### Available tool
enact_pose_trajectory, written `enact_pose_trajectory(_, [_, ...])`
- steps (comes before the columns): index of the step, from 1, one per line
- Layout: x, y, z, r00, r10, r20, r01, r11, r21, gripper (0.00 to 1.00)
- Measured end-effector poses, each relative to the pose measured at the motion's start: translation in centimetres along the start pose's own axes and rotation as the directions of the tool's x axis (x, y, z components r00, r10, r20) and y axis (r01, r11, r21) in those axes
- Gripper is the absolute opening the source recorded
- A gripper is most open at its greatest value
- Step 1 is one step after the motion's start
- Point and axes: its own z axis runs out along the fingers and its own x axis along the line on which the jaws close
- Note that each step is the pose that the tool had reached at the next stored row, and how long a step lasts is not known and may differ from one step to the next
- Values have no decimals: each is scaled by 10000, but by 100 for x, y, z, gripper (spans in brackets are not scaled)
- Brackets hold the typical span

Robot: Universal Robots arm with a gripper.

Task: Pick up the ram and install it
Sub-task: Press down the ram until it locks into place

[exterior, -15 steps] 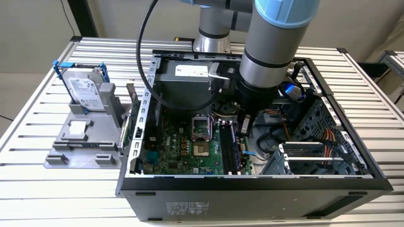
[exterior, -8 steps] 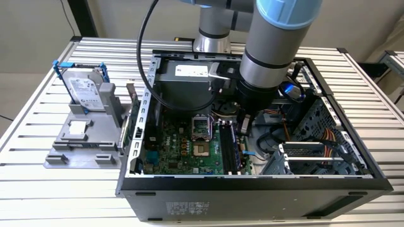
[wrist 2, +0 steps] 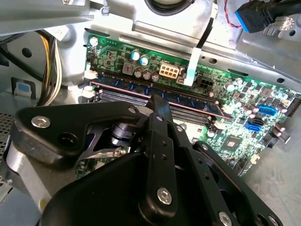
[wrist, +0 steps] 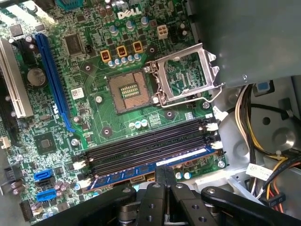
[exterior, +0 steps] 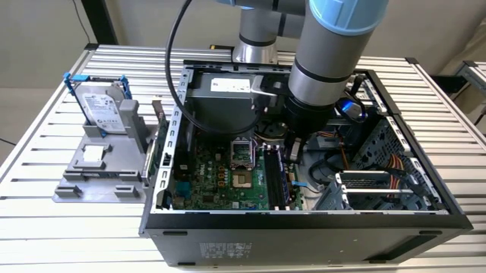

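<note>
We see the gripper [wrist: 162, 176] pressed together on the ram [wrist: 141, 172], which lies along the outermost slot of the motherboard [wrist: 94, 103], beside the empty slots [wrist: 146, 148], so it looks inserted, though whether fully seated we cannot tell.

The ram [wrist: 150, 165], a thin blue stick, stands edgewise in the outermost motherboard slot.

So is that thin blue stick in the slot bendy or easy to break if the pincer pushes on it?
The ram is probably stiff, since it's a thin, flat circuit board. It looks light for its length. It seems fragile: pushed sideways it could crack, so the pincer should likely press straight down into the slot on the motherboard.
</note>
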Motion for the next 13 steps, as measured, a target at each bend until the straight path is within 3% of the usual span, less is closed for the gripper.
enact_pose_trajectory(13, [0, 0, 0, 10000, -98, 0, 98, 10000, -3, 0])
